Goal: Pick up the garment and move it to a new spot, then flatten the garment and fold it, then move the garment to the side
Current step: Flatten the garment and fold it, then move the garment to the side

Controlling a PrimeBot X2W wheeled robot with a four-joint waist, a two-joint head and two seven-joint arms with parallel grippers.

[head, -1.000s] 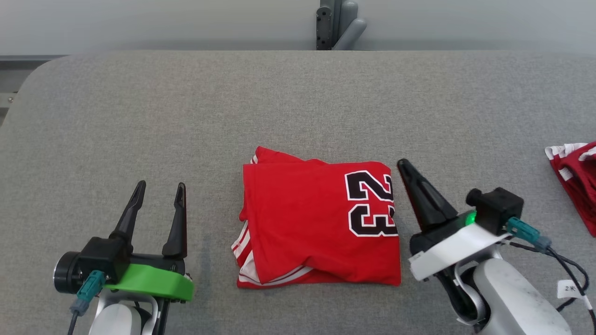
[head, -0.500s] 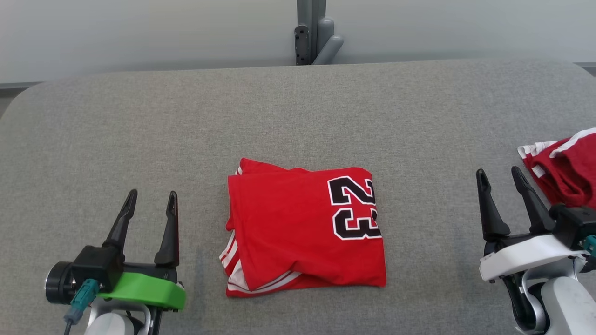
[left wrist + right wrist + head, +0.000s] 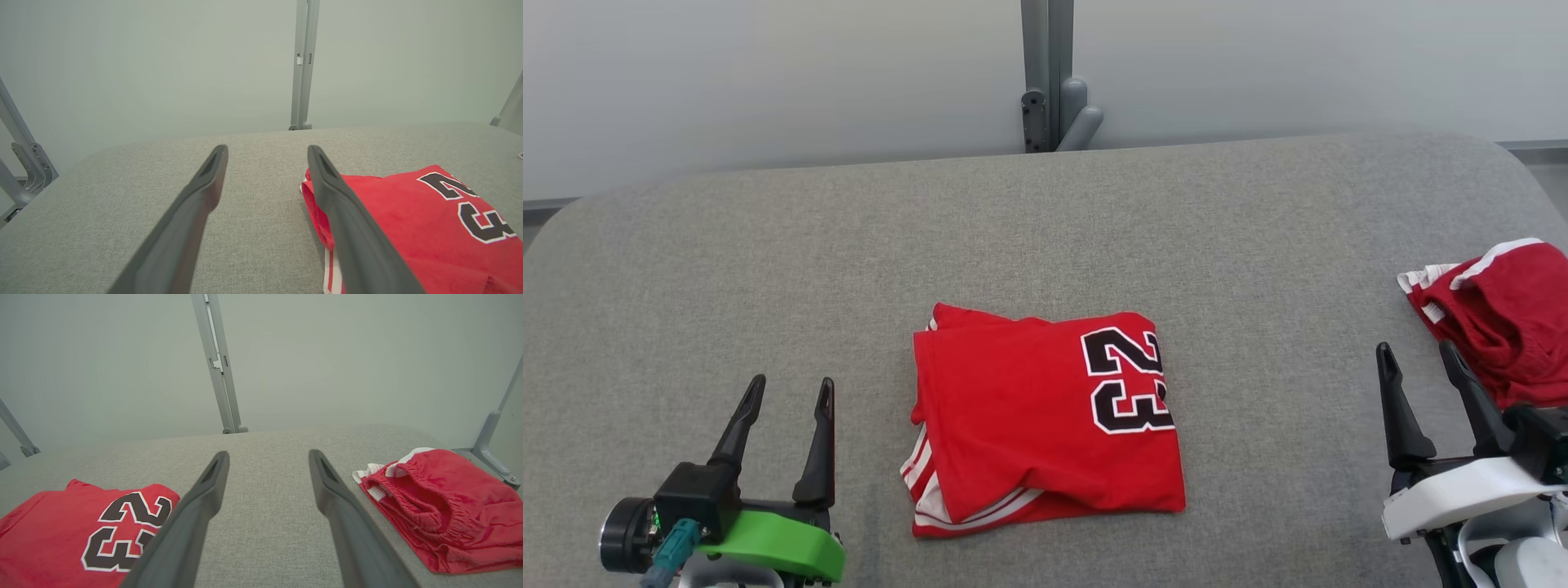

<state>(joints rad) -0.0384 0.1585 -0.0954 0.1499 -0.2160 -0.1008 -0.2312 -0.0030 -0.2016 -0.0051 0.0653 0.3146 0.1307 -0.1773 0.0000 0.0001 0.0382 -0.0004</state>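
The folded red jersey (image 3: pixel 1045 416) lies at the middle of the grey table (image 3: pixel 768 245), between the left gripper (image 3: pixel 793 381) and right gripper (image 3: pixel 1414 347), both spread wide, empty and clear of it. Moving it aside likely calls for pinching every layer at one edge and stopping short of the red shorts (image 3: pixel 1503 318).

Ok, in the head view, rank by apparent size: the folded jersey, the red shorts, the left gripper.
1. Folded jersey
2-3. Red shorts and left gripper: roughly alike; the shorts run off the picture's edge and the gripper is nearer the camera, so unranked.
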